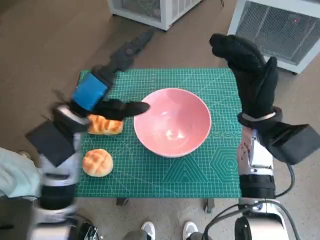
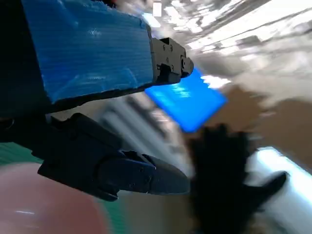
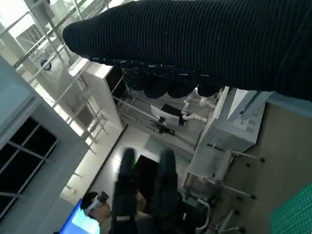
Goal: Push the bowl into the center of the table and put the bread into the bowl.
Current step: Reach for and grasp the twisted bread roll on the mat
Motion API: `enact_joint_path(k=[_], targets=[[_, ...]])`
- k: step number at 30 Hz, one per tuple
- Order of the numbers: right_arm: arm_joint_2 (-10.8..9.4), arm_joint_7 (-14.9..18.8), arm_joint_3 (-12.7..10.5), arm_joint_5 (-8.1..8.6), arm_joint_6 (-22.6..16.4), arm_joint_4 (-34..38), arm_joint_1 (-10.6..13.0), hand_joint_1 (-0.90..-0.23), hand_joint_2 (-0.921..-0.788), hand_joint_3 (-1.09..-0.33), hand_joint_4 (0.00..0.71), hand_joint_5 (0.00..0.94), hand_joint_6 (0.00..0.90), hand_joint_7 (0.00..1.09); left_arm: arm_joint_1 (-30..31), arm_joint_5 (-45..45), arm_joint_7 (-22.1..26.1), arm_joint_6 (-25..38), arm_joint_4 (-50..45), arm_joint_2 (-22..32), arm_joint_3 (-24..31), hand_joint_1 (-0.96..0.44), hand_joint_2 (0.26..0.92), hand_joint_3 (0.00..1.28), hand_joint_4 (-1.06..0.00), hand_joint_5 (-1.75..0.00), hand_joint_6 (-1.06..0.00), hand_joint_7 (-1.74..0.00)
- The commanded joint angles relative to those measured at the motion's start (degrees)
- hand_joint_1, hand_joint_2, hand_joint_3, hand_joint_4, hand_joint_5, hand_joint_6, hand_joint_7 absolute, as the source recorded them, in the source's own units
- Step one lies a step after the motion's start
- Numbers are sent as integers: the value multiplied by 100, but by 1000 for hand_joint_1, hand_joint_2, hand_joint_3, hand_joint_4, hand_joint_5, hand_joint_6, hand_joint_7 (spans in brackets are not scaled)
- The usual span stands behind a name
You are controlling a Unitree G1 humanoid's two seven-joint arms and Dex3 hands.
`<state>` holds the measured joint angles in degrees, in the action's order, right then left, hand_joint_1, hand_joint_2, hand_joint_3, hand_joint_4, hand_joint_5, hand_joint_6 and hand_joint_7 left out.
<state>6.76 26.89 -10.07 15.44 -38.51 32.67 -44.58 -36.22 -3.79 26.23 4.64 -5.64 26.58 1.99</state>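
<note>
The pink bowl (image 1: 172,122) stands upright near the middle of the green mat (image 1: 200,175); a blurred part of the bowl (image 2: 29,204) also shows in the left wrist view. An oblong toasted bread (image 1: 106,125) lies just left of the bowl. A round bun (image 1: 97,162) sits nearer the front left corner. My left hand (image 1: 100,95), blue tape on its back, hovers over the oblong bread with fingers stretched out and holds nothing; its thumb (image 1: 127,108) points at the bowl's left rim. My gloved right hand (image 1: 250,70) is raised at the table's right edge, spread and empty.
White slatted units (image 1: 280,25) stand on the floor beyond the table, and another (image 1: 150,10) at the back. Two white shoes (image 1: 150,230) show at the table's front edge. A person (image 3: 131,195) sits far off in the right wrist view.
</note>
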Motion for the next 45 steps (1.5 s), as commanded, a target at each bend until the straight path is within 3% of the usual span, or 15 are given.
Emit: enact_joint_path(k=[1,10,20,32,45], targets=[[30,-91,27,-50,129,60,121,-693,-921,-740,226,1,159,309,-199,-1304,648,2414,-969,1259,-433,-164,742,8,-87,-5,-226,-47],[-20,-125,33,-9,218,106,80,-706,-921,-742,225,1,153,319,-166,-1587,809,2280,-401,1615,-563,-119,725,1,-132,-13,-280,-33],[-79,-174,61,2,296,164,18,-715,-921,-742,228,2,146,329,-236,-1922,855,2357,180,1597,-1086,-149,731,3,-154,-7,-298,-19],[-127,-157,98,36,265,233,-29,-687,-921,-754,225,0,135,348,-515,-2419,947,2371,1088,1348,-1872,-198,740,5,-156,-1,-301,-8],[-114,-128,114,48,236,211,9,-683,-921,-757,224,0,128,376,-801,-2863,493,1907,2808,743,-2510,-193,740,2,-158,-1,-303,-4]])
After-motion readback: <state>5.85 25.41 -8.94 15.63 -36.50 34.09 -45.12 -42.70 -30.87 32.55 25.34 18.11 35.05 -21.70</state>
